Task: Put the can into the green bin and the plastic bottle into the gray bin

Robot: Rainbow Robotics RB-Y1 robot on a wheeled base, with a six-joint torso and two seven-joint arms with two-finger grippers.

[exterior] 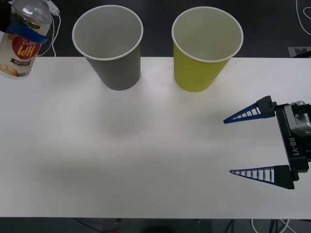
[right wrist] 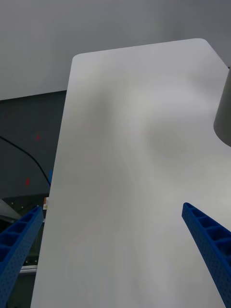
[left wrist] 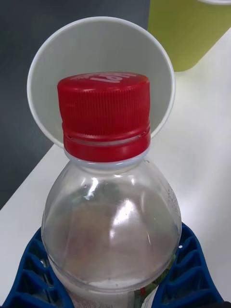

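Note:
My left gripper is shut on the plastic bottle and holds it in the air at the far left, above the table's back corner. The bottle is clear, with a red-and-white label. In the left wrist view its red cap points toward the open mouth of the gray bin, and blue fingers hug the bottle's body. The gray bin stands upright at the back, with the green bin to its right. My right gripper rests open and empty well above the table at the right. The can is out of view.
The white table stretches wide in front of both bins. Cables lie on the dark floor behind the table. The gray bin's side shows at the edge of the right wrist view.

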